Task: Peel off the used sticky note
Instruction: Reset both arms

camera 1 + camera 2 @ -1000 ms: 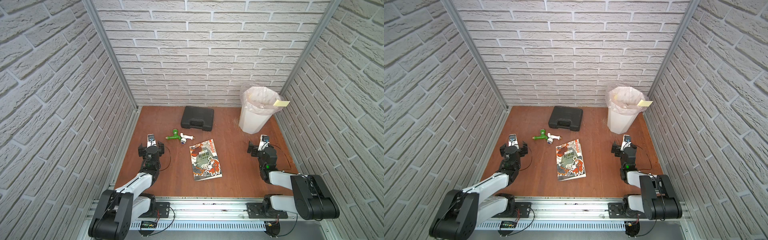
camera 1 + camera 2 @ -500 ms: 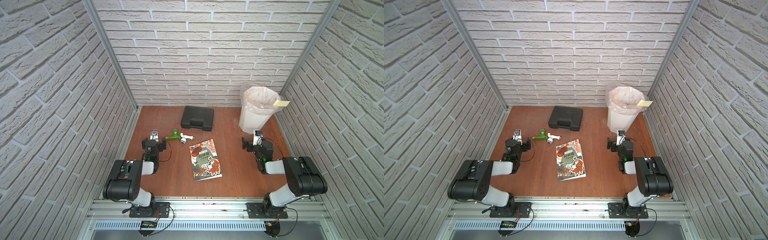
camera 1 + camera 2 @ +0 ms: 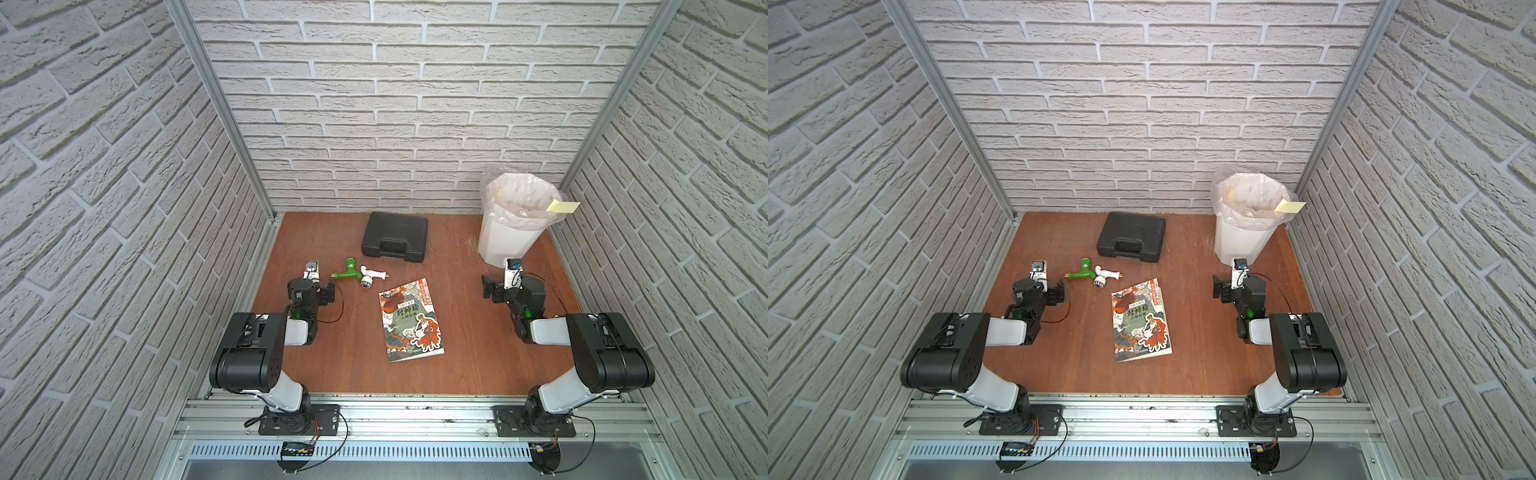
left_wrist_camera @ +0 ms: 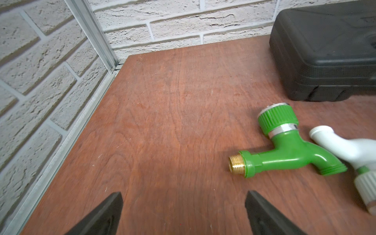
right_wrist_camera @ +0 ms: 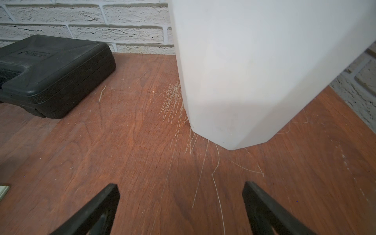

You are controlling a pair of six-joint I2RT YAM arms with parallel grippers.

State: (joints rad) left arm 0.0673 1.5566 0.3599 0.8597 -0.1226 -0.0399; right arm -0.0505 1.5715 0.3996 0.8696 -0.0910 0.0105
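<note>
In the left wrist view the black case (image 4: 325,50) and the white tap (image 4: 350,150) are cut off by the picture's edge, and only the tips of the left claw (image 4: 183,211) show. In the right wrist view the bin (image 5: 254,71) is cut off, so its rim does not show. A pale corner (image 5: 3,190) at the edge cannot be identified. In both top views the sticky note (image 3: 563,206) is too small to read.

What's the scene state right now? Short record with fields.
bin: white, bag-lined, upright, far right corner
sticky note: yellow, at the bin's rim, jutting outward, not gripped
left gripper: open, empty, near the green tap
right gripper: open, empty, low, facing the bin's base
other items: black case, white tap, book
task: note not yet peeled
</note>
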